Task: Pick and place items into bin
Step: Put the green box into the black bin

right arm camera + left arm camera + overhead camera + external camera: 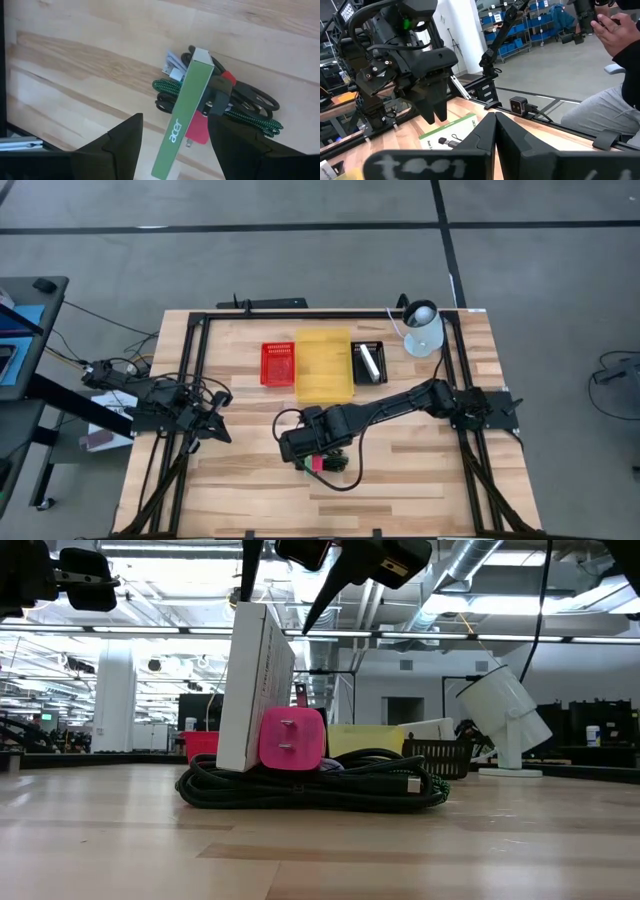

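High view: the right gripper [312, 448] hovers over a pile at the table's [420, 480] centre front; the bins [323, 365] sit behind.

Low view: a white box [255, 685] stands on coiled cords [320, 785] beside a pink plug [292, 738].

Left wrist: the left gripper [495, 131] is closed, empty.

Right wrist: jaws wide, straddling the green-edged box above it.

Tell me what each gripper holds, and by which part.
Nothing is held. The right gripper hangs open above the green-edged box, jaws either side without touching it. The left gripper is shut and empty near the table's left edge.
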